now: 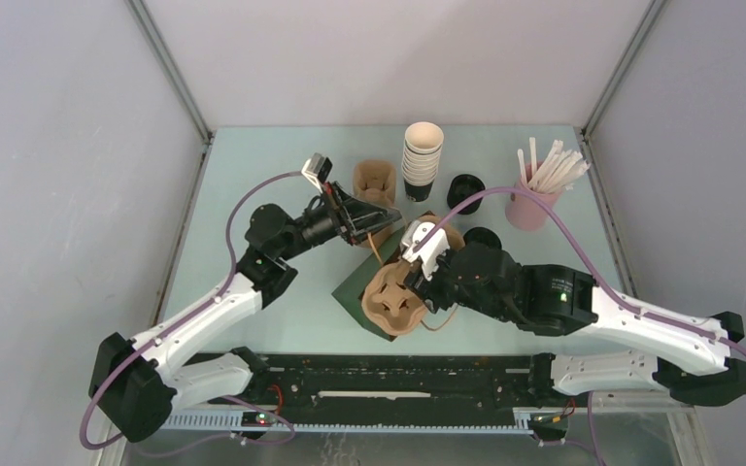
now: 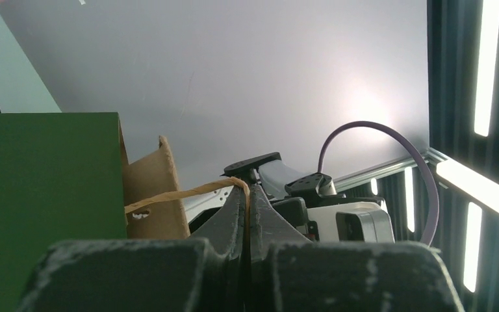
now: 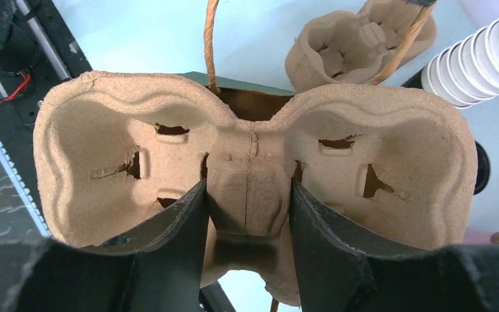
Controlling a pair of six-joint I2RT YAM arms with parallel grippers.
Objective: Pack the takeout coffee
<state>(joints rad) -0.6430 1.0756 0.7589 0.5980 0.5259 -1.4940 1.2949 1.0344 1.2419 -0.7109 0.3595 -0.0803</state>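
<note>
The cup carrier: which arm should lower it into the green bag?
Right. The right hand grips the cup carrier by its centre ridge, at the mouth of the green bag; the left hand is shut on the bag's paper handle.

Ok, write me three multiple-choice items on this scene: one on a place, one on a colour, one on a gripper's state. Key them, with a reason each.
1. Where is the cup carrier that the right gripper holds?
A. at the open top of the green bag
B. on the cup stack
C. flat on the table by the left arm's base

2. What colour is the stick holder?
A. green
B. pink
C. black

3. How is the left gripper?
A. wide open
B. shut on nothing
C. shut on the bag's handle

Key:
1 A: the right wrist view shows the bag's edge and brown inside just behind the carrier.
2 B: the top view shows a pink cup holding the white sticks.
3 C: the left wrist view shows the closed fingers pinching the paper cord.
</note>
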